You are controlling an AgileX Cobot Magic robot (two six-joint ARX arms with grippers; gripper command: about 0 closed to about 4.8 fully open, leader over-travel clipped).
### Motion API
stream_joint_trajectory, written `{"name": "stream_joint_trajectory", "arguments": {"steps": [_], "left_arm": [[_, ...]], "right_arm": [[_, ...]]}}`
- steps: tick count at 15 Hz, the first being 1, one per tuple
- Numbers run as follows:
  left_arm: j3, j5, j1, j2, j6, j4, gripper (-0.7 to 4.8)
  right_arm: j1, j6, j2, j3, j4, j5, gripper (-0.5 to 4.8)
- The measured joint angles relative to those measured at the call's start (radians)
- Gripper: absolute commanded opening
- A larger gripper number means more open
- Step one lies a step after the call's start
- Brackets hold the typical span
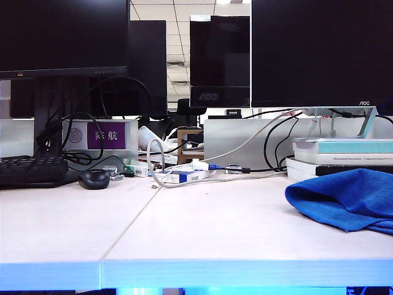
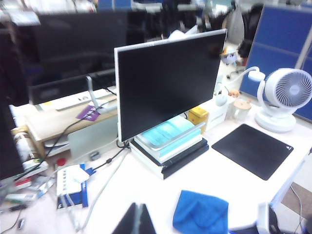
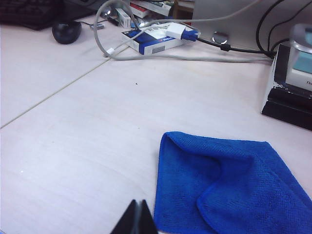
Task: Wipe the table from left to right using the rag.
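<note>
The blue rag (image 1: 347, 198) lies loosely folded on the right part of the pale table (image 1: 202, 227), free of both grippers. It also shows as the rag (image 2: 201, 212) in the left wrist view and the rag (image 3: 229, 190) in the right wrist view. My left gripper (image 2: 136, 207) is shut and empty, held high above the table and apart from the rag. My right gripper (image 3: 137, 204) is shut and empty too, hovering over bare table just beside the rag's edge. Neither arm shows in the exterior view.
At the back stand monitors (image 1: 319, 52), a keyboard (image 1: 31, 171), a black mouse (image 1: 94, 179), a blue and white box (image 3: 156, 40) with cables, and stacked books (image 1: 341, 157) behind the rag. A black mat (image 2: 252, 150) and white fan (image 2: 287, 97) lie further right.
</note>
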Motion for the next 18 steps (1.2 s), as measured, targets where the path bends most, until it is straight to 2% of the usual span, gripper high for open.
{"name": "stream_joint_trajectory", "arguments": {"steps": [3, 7, 8, 12, 14, 15, 17, 18], "left_arm": [[-0.001, 0.075, -0.001, 0.114, 0.004, 0.137, -0.06], [-0.003, 0.135, -0.002, 0.306, 0.035, 0.204, -0.06], [-0.003, 0.188, -0.002, 0.378, 0.033, 0.309, -0.06], [-0.005, 0.199, -0.002, 0.403, 0.03, 0.314, -0.06], [-0.072, 0.202, 0.0, 0.395, 0.024, 0.44, -0.06], [-0.184, 0.21, -0.001, 0.382, 0.009, 0.54, -0.06], [-0.445, 0.211, 0.0, 0.308, 0.008, 0.669, -0.06], [-0.525, 0.211, 0.0, 0.278, 0.008, 0.71, -0.06]], "right_arm": [[0.0, 0.0, 0.0, 0.0, 0.0, 0.0, -0.01], [0.0, 0.0, 0.0, 0.0, 0.0, 0.0, -0.01], [0.0, 0.0, 0.0, 0.0, 0.0, 0.0, -0.01], [0.0, 0.0, 0.0, 0.0, -0.001, 0.0, -0.01], [0.0, 0.0, 0.0, 0.0, -0.001, 0.0, -0.01], [0.0, 0.0, 0.0, 0.0, -0.001, 0.0, -0.01], [0.0, 0.0, 0.0, 0.0, -0.001, 0.0, -0.01], [0.0, 0.0, 0.0, 0.0, -0.001, 0.0, -0.01]]}}
